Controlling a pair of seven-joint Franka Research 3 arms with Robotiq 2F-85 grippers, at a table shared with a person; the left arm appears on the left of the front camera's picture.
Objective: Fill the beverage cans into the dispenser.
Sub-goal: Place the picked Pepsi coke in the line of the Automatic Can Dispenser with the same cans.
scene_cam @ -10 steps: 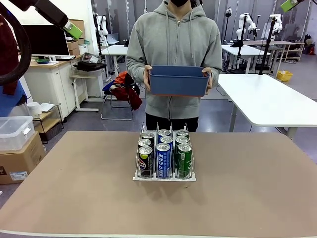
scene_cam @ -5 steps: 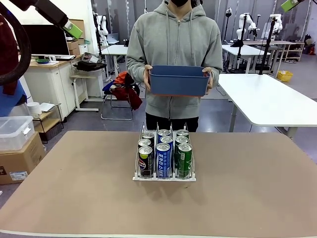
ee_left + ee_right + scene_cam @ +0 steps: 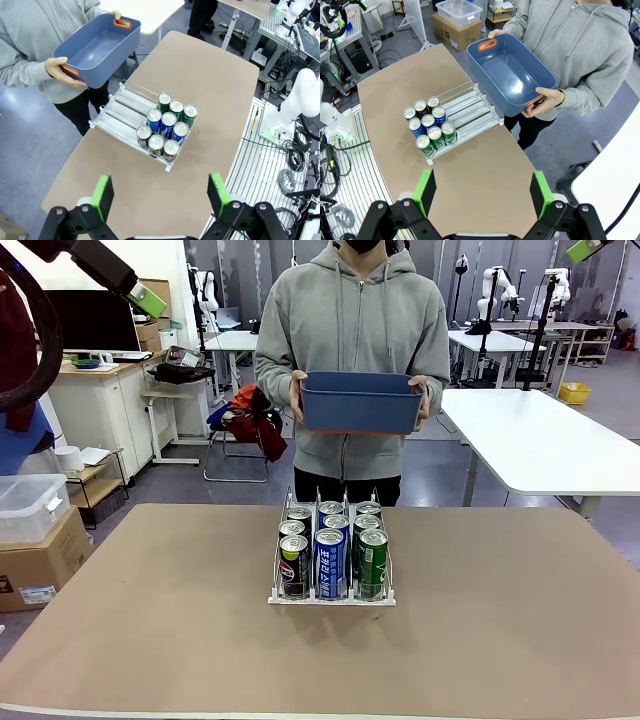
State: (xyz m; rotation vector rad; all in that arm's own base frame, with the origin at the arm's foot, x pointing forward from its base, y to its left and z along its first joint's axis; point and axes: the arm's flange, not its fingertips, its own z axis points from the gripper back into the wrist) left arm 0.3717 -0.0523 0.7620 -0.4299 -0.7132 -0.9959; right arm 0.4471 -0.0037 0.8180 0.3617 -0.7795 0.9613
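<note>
nine beverage cans are seen already in the dispenser; filling is judged finished. the left gripper and right gripper are wide open, nothing is held, and no further move seems needed.

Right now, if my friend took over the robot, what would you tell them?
Left gripper: open, holding nothing, high above the table.
Right gripper: open, holding nothing, also up high.
Dispenser: mid-table, nine beverage cans standing in it, three per lane, bunched at the robot's end; the far end of each lane is free.
Blue bin: in the person's hands past the far edge, nothing inside.
Done: the cans are in the dispenser.
Left: probably nothing, unless more cans arrive.
</note>
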